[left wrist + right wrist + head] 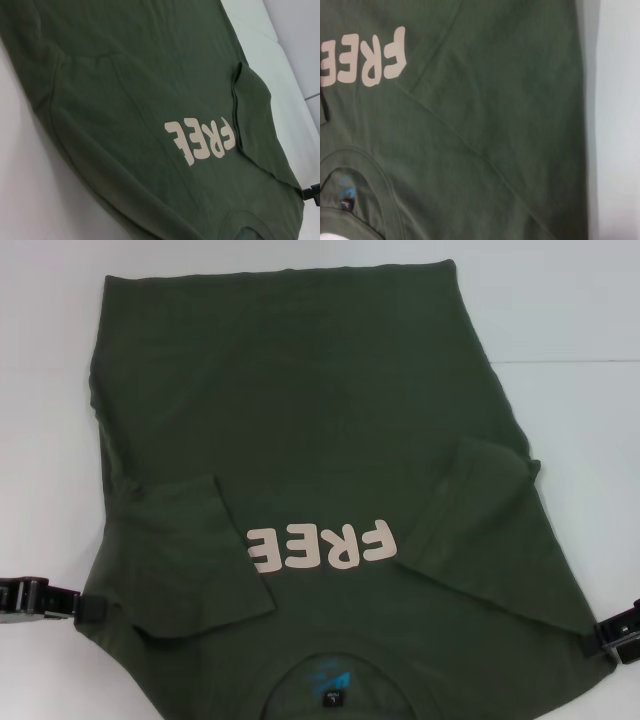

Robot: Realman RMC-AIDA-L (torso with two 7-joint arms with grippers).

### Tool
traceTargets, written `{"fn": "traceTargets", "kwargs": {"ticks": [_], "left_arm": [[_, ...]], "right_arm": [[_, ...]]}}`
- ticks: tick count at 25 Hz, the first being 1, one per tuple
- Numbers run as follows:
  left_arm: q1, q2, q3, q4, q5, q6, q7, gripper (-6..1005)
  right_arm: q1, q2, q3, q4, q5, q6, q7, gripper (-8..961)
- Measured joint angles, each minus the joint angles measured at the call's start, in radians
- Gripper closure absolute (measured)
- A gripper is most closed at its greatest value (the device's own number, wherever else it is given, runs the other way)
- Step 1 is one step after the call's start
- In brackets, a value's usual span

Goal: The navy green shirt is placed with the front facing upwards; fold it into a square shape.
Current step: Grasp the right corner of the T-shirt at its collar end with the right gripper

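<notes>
Navy green shirt [320,440] lies front-up, both sleeves folded inward; left gripper [88,608] and right gripper [600,632] at its shoulder edges; can't tell their grip.

One navy green shirt [330,420], two pincers: left pincer [85,608], right pincer [605,635]

left gripper [60,604]: black, blocky, angular housing with glossy edges catching light; a narrower black piece juts from its end.
right gripper [618,634]: black, boxy, stepped outline with small notches, possibly screw recesses.
Cables, markings: none discernible on either.
</notes>
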Motion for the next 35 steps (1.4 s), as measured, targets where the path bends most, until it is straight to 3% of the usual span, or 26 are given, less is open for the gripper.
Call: {"fn": "traceTargets", "kwargs": {"ticks": [35], "left_arm": [[-0.002,0.0,0.002,0.0,0.0,-0.002,0.0,971]], "right_arm": [[0.005,0.018,0.002,0.0,-0.001,0.033,0.001,214]]}}
